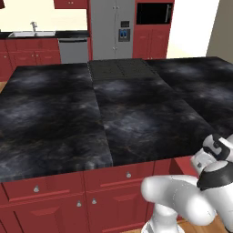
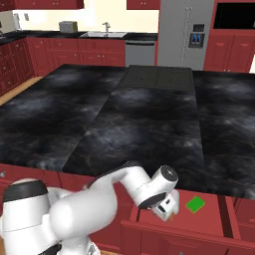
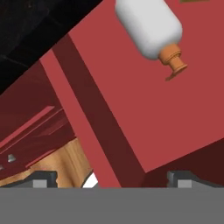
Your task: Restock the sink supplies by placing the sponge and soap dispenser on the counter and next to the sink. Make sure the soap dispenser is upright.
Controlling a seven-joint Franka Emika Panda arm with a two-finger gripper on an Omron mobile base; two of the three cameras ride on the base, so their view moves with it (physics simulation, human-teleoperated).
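- The island slab (image 1: pixel 136 123) spreads wide and dark in front of my base, with its cooktop (image 1: pixel 120 69) set into the far edge. It is not where the supplies belong, only what I am parked against while I reach below it.
- The counter (image 2: pixel 45 35) I must stock runs along the back wall, well apart from me, and the sink (image 2: pixel 103 35) is cut into it under its tap. Nothing of mine is over there yet, so I judge the whole placing is still to do.
- An open drawer (image 2: pixel 209 211) juts out from under the island at my right. My arm folds low so the hand can look into it. A small green block (image 2: pixel 195 204), likely the sponge, lies on the drawer floor just beside my wrist.
- The soap dispenser (image 3: pixel 148 28) lies on its side on the red drawer floor in the hand view, pump top pointing away from its white body. It will need turning upright once lifted.
- My gripper (image 3: pixel 113 179) hangs over the drawer's edge, short of the bottle. The fingers (image 3: pixel 43 179) stand well apart with nothing between them, ready to close on the bottle's body.
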